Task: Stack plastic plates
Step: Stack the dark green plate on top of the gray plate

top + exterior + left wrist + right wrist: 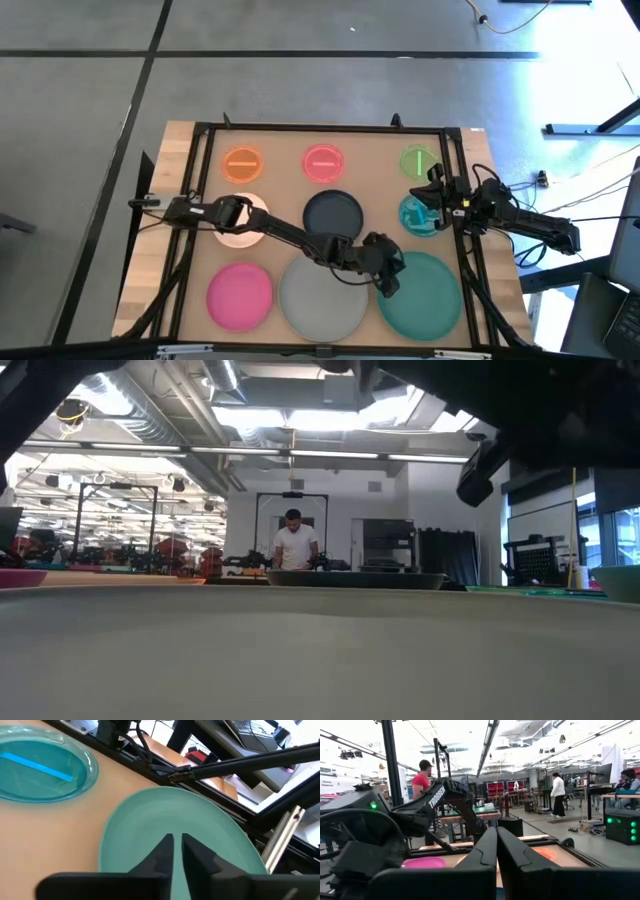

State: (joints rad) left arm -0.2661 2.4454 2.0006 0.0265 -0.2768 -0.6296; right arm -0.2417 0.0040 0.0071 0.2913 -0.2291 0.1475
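Nine plates lie flat on the table. In the far row are small orange [241, 163], pink [322, 162] and green [418, 162] plates. The middle row has cream [238, 232], dark blue [332, 213] and small teal [418, 216] plates. Nearest are magenta [240, 295], large grey [322, 295] and large teal [425, 292] plates. My left gripper [388, 272] [177, 845] is slightly open and hangs over the left part of the large teal plate [170, 815]. My right gripper [433, 188] [496, 840] is shut and held level above the small teal plate.
A black frame [320, 128] runs round the work area, with rails along the left and right sides. The left arm stretches across the cream plate and the gap between the dark blue and grey plates. People stand in the room beyond the table [295, 540].
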